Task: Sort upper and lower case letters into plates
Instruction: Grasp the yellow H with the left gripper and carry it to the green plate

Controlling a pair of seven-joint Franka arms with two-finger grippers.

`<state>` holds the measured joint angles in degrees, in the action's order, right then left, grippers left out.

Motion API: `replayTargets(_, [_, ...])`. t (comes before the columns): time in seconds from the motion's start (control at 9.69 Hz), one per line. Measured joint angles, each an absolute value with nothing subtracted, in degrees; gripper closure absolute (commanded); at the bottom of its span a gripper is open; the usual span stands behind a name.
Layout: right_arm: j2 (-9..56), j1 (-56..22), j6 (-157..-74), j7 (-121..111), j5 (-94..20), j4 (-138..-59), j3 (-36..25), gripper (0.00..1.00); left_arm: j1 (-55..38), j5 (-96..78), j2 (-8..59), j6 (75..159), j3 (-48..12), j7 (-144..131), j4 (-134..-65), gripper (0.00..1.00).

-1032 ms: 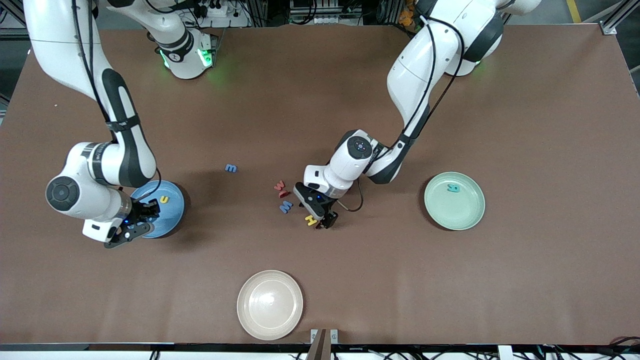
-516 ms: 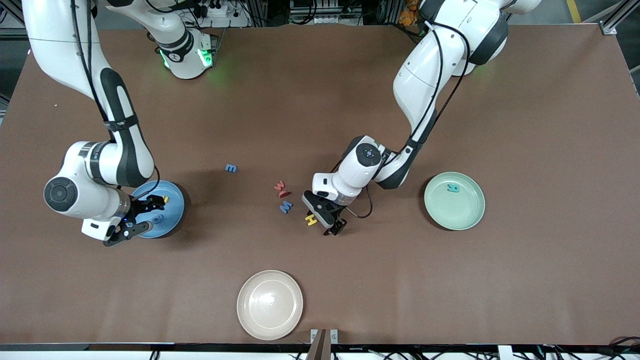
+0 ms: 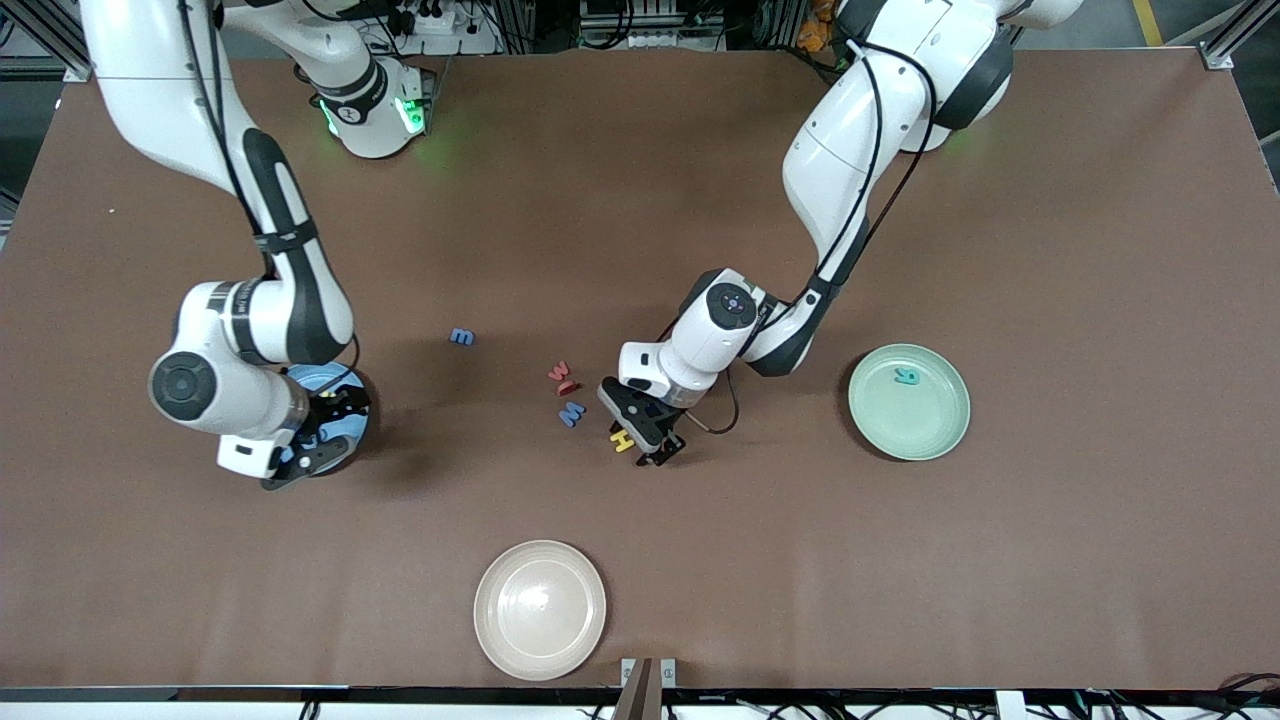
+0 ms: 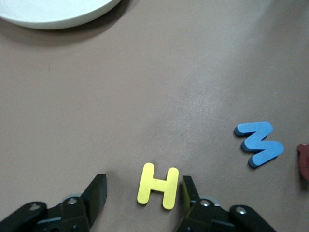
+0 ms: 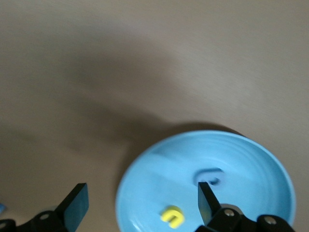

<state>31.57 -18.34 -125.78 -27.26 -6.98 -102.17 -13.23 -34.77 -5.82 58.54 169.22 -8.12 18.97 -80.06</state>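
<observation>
A yellow H [image 4: 158, 186] lies flat on the table between the fingers of my left gripper [image 4: 143, 188]. The gripper is open: neither finger [image 4: 187, 187] touches the H. From the front, the left gripper [image 3: 640, 445] is low over the H [image 3: 622, 438]. A blue M [image 3: 572, 413], two red letters [image 3: 562, 379] and a small blue m [image 3: 461, 337] lie loose nearby. My right gripper [image 5: 141, 198] hangs open and empty over the sky blue plate [image 5: 241, 159], which holds a yellow letter [image 5: 173, 216] and a blue one [image 5: 210, 176]. The pale green plate [image 3: 925, 425] holds a teal letter [image 3: 906, 376].
A cream-white plate [image 3: 540, 610] sits near the table's front edge, nearer the camera than the letters. The right arm covers most of the sky blue plate [image 3: 352, 412] in the front view. Bare brown table lies between the plates.
The right gripper opened, left the blue letter on the blue plate and shifted toward the table's middle. The left gripper's fingers narrowed around the H.
</observation>
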Motion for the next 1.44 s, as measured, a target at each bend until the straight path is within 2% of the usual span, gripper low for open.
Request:
replayTargets(0.1, [31.6,-19.6,-125.9,-26.0,-7.0,-102.3,-13.2,0.00,-34.8,-5.8,58.6,169.2,-8.1,18.9,-79.9,0.54])
replayTargets(0.72, [31.8,-21.2,-127.3,-21.2,-7.0,-103.1,-13.2,0.00,-35.0,-5.8,58.6,169.2,-8.1,17.6,-79.5,0.64])
replayTargets(0.93, [31.8,-22.1,-127.3,-20.9,-7.0,-103.1,-13.2,0.00,-35.0,-5.8,58.6,169.2,-8.1,17.6,-79.5,0.75])
replayTargets(1.03, [31.8,-22.8,-127.2,-20.9,-7.0,-103.2,-13.1,0.00,-35.0,-5.8,58.6,169.3,-8.1,17.6,-79.5,0.85])
replayTargets(1.13, [31.8,-23.6,-127.2,-20.9,-7.0,-103.2,-13.1,0.00,-35.0,-5.8,58.6,169.3,-8.1,17.6,-79.5,0.90])
replayTargets(1.44, [32.4,-25.8,-127.2,-20.9,-7.0,-103.4,-13.1,0.00,-35.0,-5.8,58.6,169.3,-8.1,17.6,-79.5,0.94])
